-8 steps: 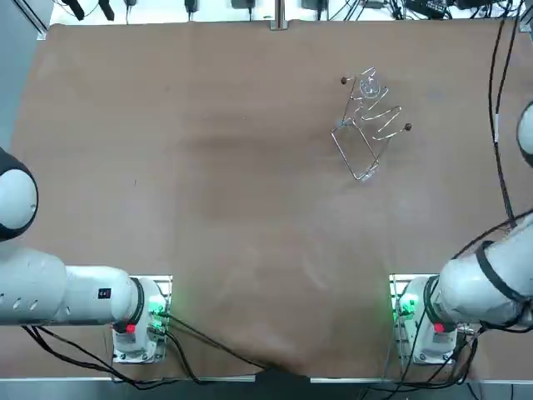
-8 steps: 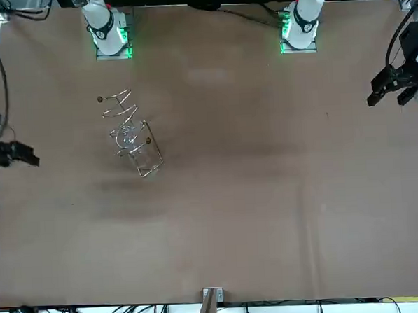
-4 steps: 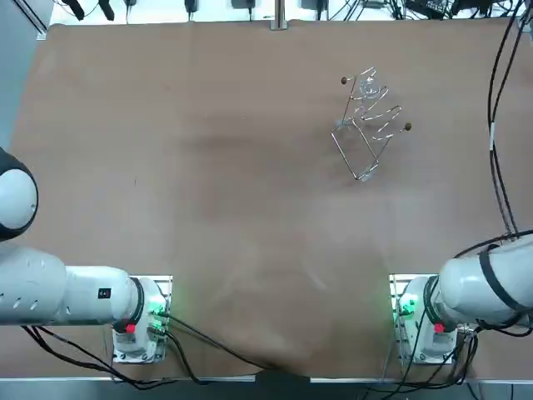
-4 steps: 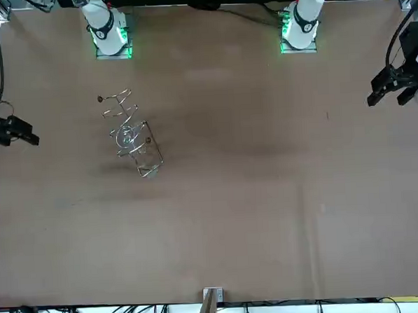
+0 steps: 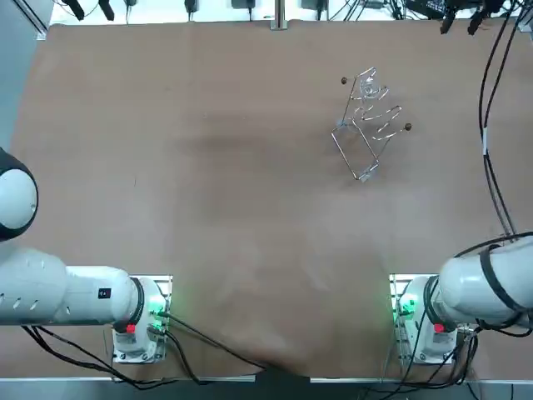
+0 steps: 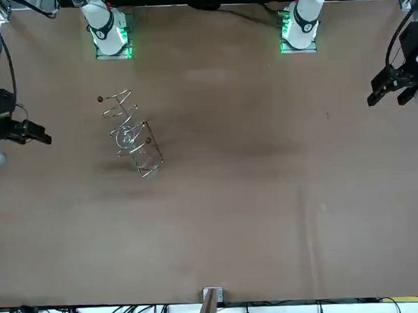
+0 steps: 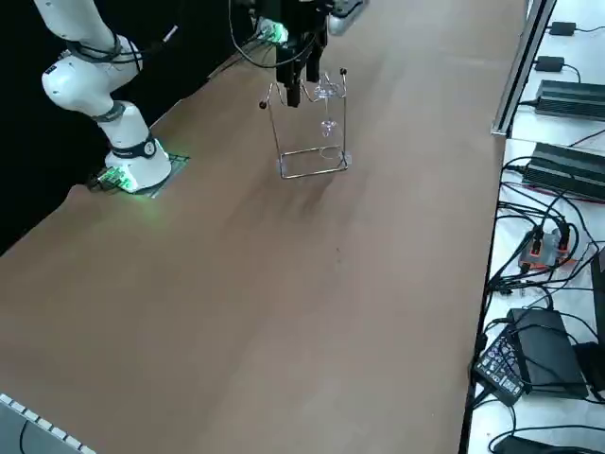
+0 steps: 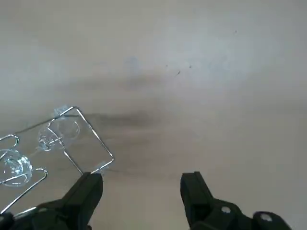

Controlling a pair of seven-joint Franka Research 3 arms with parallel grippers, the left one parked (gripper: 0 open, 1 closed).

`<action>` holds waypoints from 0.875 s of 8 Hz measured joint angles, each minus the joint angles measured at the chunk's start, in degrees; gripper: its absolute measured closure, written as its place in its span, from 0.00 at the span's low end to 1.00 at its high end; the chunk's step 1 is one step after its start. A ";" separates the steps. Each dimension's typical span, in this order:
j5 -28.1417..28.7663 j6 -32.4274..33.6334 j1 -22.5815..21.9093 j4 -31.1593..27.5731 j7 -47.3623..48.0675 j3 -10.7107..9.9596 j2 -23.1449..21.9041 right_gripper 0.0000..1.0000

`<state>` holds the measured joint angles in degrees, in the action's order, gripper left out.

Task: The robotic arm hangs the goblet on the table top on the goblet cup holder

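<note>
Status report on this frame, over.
Right gripper open, empty, close to the goblet cup holder. Goblet hanging on it. Nothing in the way.

You find goblet cup holder standing on table, in far-right quarter as seen from robot's side. Goblet hangs inside holder's upper wires, clear of tabletop. Right gripper sits raised near table's right margin, on robot's right of holder, close to it. Fingers spread, nothing between them.
</note>
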<state>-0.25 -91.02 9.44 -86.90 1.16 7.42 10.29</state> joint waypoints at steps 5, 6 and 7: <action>0.01 3.33 -0.02 -1.27 0.75 0.06 -2.91 0.00; -0.01 3.37 -0.02 -1.37 0.74 0.06 -2.91 0.00; -0.08 3.38 -0.02 -1.48 0.73 0.06 -2.91 0.00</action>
<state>-0.33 -87.63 9.42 -88.37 1.89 7.48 7.39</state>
